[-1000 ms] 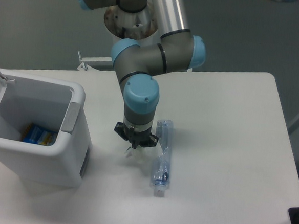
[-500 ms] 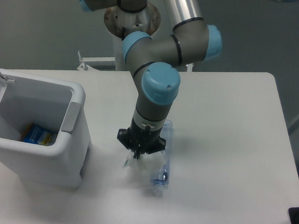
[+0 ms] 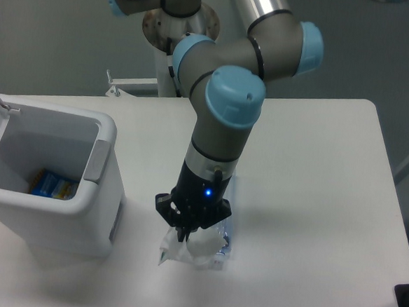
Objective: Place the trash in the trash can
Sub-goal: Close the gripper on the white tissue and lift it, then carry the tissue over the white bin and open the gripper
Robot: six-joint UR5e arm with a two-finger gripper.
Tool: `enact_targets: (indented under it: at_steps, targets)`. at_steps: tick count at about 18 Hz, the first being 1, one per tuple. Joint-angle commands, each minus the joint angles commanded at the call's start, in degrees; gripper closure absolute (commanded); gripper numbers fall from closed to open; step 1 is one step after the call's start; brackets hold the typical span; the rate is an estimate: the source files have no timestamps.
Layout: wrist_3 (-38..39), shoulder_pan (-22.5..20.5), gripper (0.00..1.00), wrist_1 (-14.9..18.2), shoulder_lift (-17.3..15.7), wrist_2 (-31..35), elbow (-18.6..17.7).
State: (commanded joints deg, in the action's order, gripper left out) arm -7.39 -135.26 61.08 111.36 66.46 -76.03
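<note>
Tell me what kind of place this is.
Probably a robotics lab or test cell: an industrial arm is mounted by a plain white table on a bare grey floor, with only a trash can and staged litter.

**Soft, even light and a slightly fuzzy picture**

The light is bright and even. The white table (image 3: 313, 203) looks a bit washed out. A soft gray shadow lies on the table just right of the arm (image 3: 215, 154). Inside the trash can (image 3: 92, 209) it is dimmer. The whole picture is slightly blurry and grainy.
</note>
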Motion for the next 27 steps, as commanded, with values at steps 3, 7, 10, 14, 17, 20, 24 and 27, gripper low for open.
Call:
enact_targets:
  at_steps: [3,7,10,14,17,20,24,27]
  targets:
    - [1.2,0.0,0.97,0.0,-2.5,-2.3,0.2]
    - [1.6,-0.4,0.97,0.1,-5.6,-3.5,0.6]
    - [1.3,-1.1,0.97,0.7,-8.4,-4.0,0.4]
    - [1.6,-0.4,0.97,1.1,-12.1,-4.2,-0.3]
    - [1.5,0.3,0.97,4.5,-14.7,-5.4,-0.6]
    - [1.6,2.3,0.97,4.9,-16.1,-6.9,-0.8]
    - [1.7,6.1,0.95,4.9,-16.3,-6.8,-1.6]
    - [1.7,9.3,0.93,4.7,-16.3,-6.3,-3.1]
